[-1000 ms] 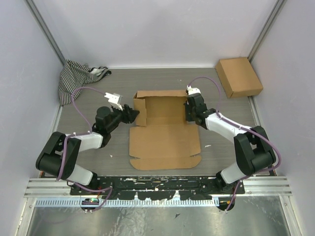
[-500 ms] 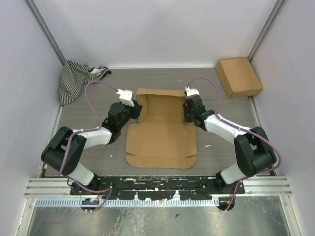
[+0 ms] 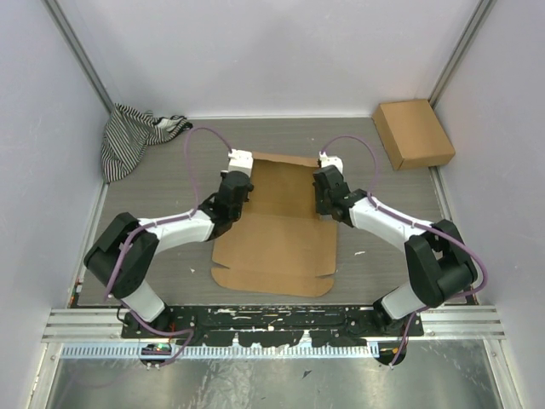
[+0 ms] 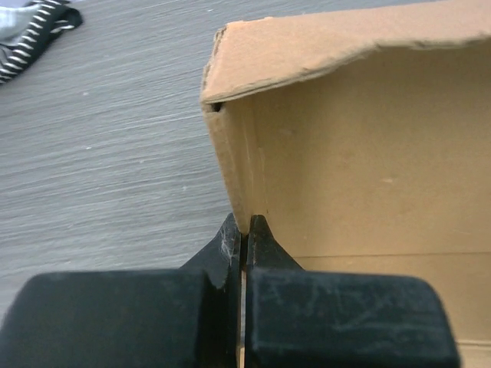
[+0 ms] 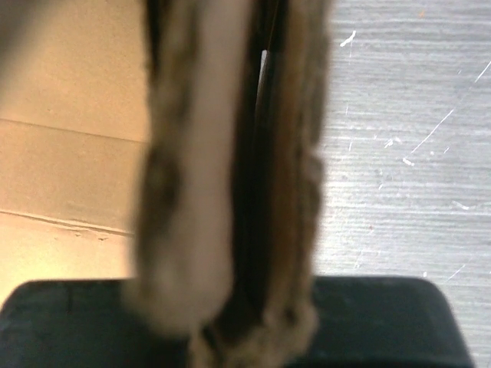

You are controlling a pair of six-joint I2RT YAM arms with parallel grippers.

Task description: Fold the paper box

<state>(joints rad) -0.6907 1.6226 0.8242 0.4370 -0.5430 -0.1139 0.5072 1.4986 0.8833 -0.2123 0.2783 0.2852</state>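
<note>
The paper box (image 3: 277, 234) is a brown die-cut sheet lying mid-table, its far end raised into walls. My left gripper (image 3: 241, 189) is shut on the upright left side wall, near the far left corner. In the left wrist view its black fingertips (image 4: 245, 228) pinch the wall's edge (image 4: 238, 161), and the back wall (image 4: 360, 146) stands behind. My right gripper (image 3: 324, 189) is shut on the right side wall. The right wrist view shows that folded wall (image 5: 222, 153) as a blurred brown strip covering the jaws.
A smaller shut brown cardboard box (image 3: 413, 134) lies at the back right corner. A striped cloth (image 3: 132, 136) is bunched at the back left, also seen in the left wrist view (image 4: 31, 27). White enclosure walls stand on three sides.
My left gripper has turned at the box's left side wall and shut on it. That wall now stands upright. The right gripper has held its grip.
</note>
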